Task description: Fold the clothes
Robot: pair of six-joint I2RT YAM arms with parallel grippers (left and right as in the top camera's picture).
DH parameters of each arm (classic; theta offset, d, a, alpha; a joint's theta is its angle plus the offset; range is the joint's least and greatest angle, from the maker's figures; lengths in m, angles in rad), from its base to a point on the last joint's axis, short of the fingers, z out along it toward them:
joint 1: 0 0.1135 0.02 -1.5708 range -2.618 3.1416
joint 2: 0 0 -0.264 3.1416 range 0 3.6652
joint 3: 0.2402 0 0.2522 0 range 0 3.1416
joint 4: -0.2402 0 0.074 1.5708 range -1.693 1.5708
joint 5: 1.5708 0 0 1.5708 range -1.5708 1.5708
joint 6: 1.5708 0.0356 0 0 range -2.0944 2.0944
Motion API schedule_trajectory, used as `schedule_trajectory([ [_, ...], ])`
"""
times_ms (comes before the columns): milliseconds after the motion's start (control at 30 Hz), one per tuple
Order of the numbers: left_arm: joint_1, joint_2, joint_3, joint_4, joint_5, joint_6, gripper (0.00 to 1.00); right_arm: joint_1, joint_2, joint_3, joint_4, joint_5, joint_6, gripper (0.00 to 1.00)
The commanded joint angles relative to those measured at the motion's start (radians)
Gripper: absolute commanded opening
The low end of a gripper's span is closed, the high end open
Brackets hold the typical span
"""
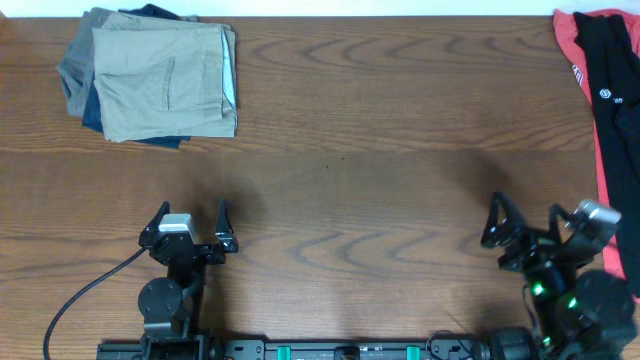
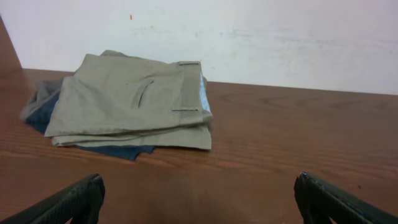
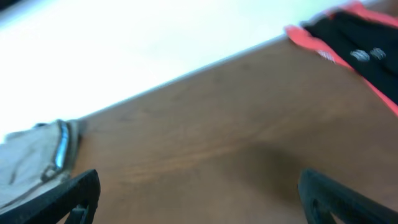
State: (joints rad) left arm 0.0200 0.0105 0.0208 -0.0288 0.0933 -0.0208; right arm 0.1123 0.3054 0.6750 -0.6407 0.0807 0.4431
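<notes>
Khaki shorts [image 1: 165, 80] lie folded far left, soft and limp, likely best pinched at the stiffer waistband [image 2: 189, 87]; left tool [image 1: 191, 213] and right tool [image 1: 527, 208] released, empty.

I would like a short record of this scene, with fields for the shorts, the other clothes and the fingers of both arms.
shorts: khaki, folded, pocket side up, on top of a pile at the far left of the table
under the shorts: navy garment and grey garment, only edges showing
red-and-black garment: far right edge
left fingers: open, empty, apart from the shorts
right fingers: open, empty
</notes>
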Motion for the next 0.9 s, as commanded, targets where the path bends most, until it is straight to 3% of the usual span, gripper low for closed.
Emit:
schedule_trajectory([
  [0,0.005,-0.006,-0.017,-0.034,-0.001,0.013,0.98,0.016,-0.120,-0.145,0.078,-0.010,-0.041,0.99],
  [267,0.005,-0.006,-0.017,-0.034,-0.001,0.013,0.98,-0.030,-0.303,-0.408,0.291,-0.002,-0.040,0.99],
  [600,0.005,-0.006,-0.017,-0.034,-0.001,0.013,0.98,-0.043,-0.300,-0.512,0.348,-0.002,-0.033,0.99],
  [867,0.005,-0.006,-0.017,-0.034,-0.001,0.013,0.98,-0.043,-0.300,-0.648,0.586,0.016,-0.139,0.99],
])
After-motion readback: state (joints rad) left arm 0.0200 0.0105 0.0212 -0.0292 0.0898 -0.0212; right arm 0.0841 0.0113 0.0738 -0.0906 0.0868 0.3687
